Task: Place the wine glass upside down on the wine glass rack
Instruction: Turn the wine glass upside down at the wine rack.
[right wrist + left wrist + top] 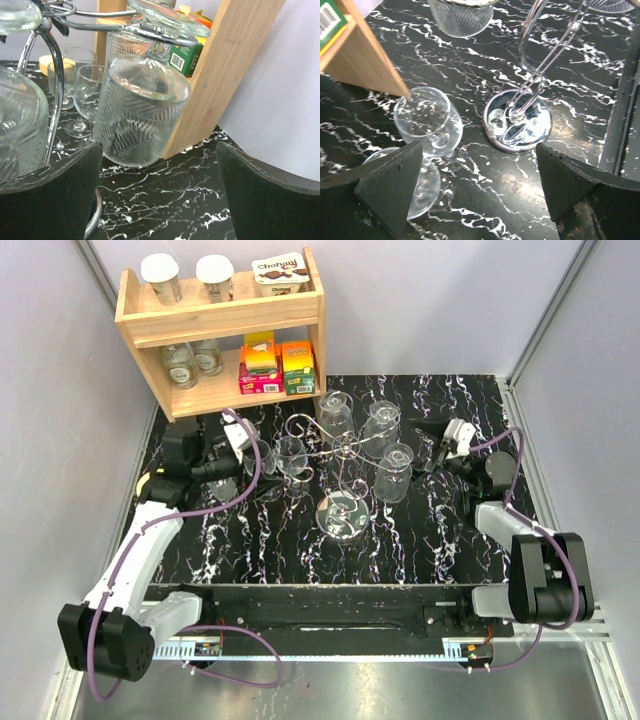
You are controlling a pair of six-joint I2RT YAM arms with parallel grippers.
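**A:** Claw check: right claw (160,195) jaws apart, empty. Left claw (480,195) apart too, holding nothing.
**B:** Wine glass (140,117)?
**A:** Hanging upside down on the wine glass rack (340,512), just beside the right claw. Two more hang there.
**B:** What's left?
**A:** At least two stemmed glasses (427,120) standing on the desk (420,540) by the left claw, near the wooden shelf (220,315). Probably next.

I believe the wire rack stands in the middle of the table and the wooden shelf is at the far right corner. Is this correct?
Not quite: the wooden shelf is at the far left corner, as the top external view shows. The wire rack does stand in the middle of the table.
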